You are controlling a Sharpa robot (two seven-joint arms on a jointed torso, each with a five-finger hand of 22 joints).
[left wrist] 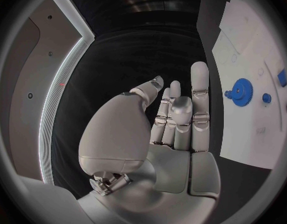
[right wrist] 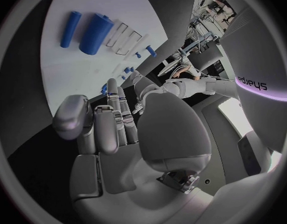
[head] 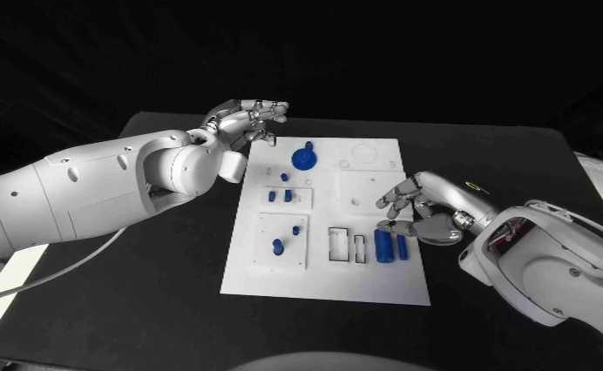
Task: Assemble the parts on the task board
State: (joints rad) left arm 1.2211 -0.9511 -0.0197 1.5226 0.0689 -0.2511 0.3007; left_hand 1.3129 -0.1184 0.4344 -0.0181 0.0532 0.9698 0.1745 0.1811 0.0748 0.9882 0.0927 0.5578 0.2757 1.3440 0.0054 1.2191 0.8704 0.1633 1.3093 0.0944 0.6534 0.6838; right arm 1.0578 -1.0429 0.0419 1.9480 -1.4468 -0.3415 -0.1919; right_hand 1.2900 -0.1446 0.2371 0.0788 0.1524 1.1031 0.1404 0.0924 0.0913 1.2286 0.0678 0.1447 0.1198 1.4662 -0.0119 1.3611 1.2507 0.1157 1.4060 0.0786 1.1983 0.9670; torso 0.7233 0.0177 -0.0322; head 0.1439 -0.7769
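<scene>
Right hand [head: 417,212] hangs over the near right part of the white board [head: 377,288], with its fingers bent a little and apart, and nothing in it. Just beside it, on the side toward the middle of the board, lie a fat blue tube [head: 382,246] and a thin blue stick [head: 403,246], side by side. Past them are two empty slots [head: 348,245] with dark edges. I think the job now is to pick up one of these two pieces. To do it well, the hand should come down over one piece, pinch it by its long sides and lift it straight up, so the other piece does not get pushed away. Left hand [head: 249,118] is far from there, at the far left corner of the board, fingers apart and holding nothing. A blue gear [head: 306,159] stands close to it, and small blue pegs [head: 285,196] sit further down the board.
</scene>
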